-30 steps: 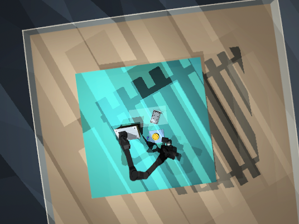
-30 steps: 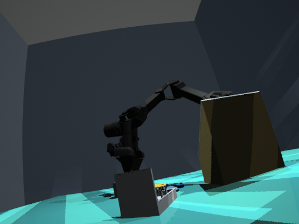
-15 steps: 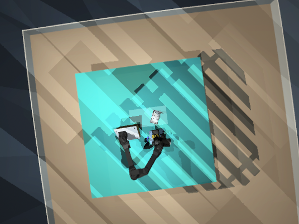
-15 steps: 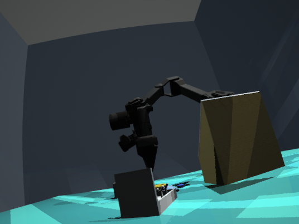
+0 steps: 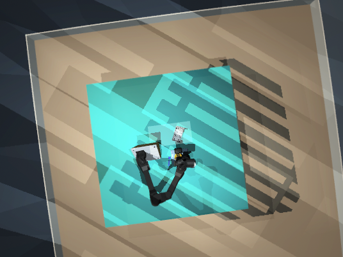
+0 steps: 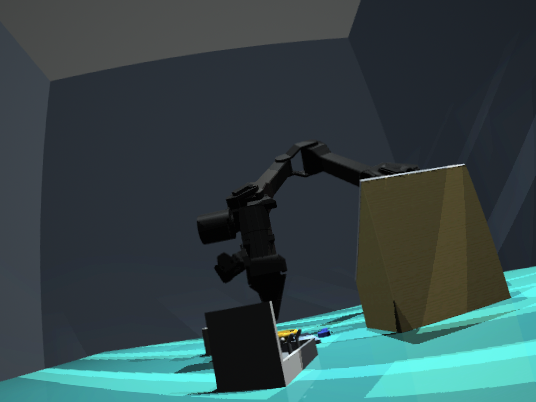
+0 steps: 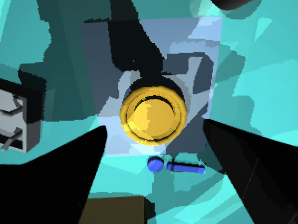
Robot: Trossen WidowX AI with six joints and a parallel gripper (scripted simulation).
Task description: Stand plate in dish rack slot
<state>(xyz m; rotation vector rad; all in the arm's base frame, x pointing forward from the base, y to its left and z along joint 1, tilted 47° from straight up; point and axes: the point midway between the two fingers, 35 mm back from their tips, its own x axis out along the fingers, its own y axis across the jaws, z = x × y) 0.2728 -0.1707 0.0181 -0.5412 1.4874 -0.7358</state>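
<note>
The yellow round plate (image 7: 153,116) (image 6: 288,333) (image 5: 178,155) lies raised over a pale blue square (image 7: 117,144); what bears it is mostly hidden in the wrist view. My gripper (image 7: 155,127) is open and empty, pointing down above the plate, with one finger on each side of it in the wrist view. In the exterior view the fingertips are hidden behind the dish rack. The dish rack (image 5: 178,133) (image 6: 245,345) (image 7: 33,122) has grey walls, a dark tall end panel and thin rails; it stands beside the pale blue square. Its slots are too small to tell apart.
A tall wooden pedestal (image 6: 430,250) (image 5: 150,149) (image 7: 115,211) with a white top bears the arm's base. A blue disc (image 7: 155,164) and a blue bar (image 7: 186,167) lie beside the pale square. A dark rounded object (image 7: 235,3) shows at the wrist view's top edge.
</note>
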